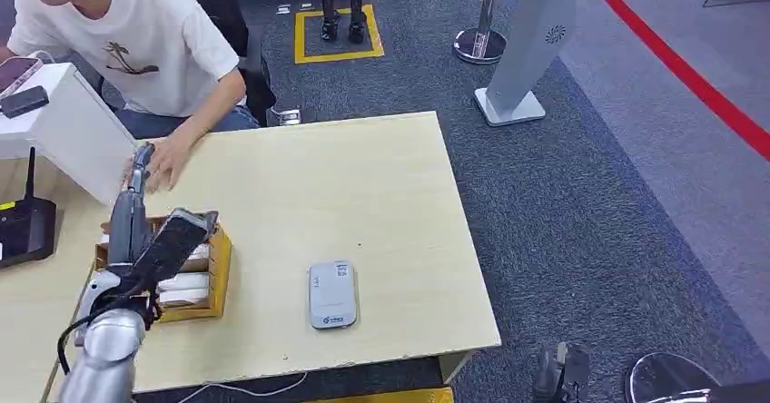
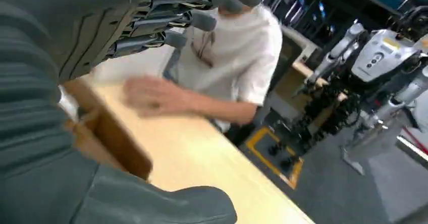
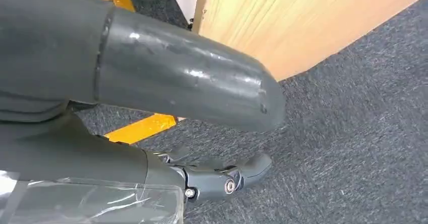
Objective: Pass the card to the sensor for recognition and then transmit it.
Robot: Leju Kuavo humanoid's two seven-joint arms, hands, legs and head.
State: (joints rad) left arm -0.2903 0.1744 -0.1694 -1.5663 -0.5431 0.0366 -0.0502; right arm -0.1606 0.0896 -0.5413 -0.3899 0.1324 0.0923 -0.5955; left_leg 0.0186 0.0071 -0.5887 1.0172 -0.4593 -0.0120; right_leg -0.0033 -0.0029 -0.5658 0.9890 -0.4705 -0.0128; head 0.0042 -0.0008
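Left hand (image 1: 136, 217) over wooden card box (image 1: 204, 276), fingers spread, empty. Rounded grey sensor (image 1: 332, 294) at 3 o'clock on pale table (image 1: 363, 194). Right hand (image 3: 151, 108) low over grey carpet (image 3: 353, 133), fingers apart.

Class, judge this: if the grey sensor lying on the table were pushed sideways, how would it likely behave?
The sensor lies flat and low, so it would probably slide, not tip or roll. Its rounded casing looks rigid and smooth, so likely stiff and somewhat slippery on the table.

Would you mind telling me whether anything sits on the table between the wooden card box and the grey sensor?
Nothing visible does: bare light-wood table lies between the wooden card box, under the left hand, and the grey rounded sensor.
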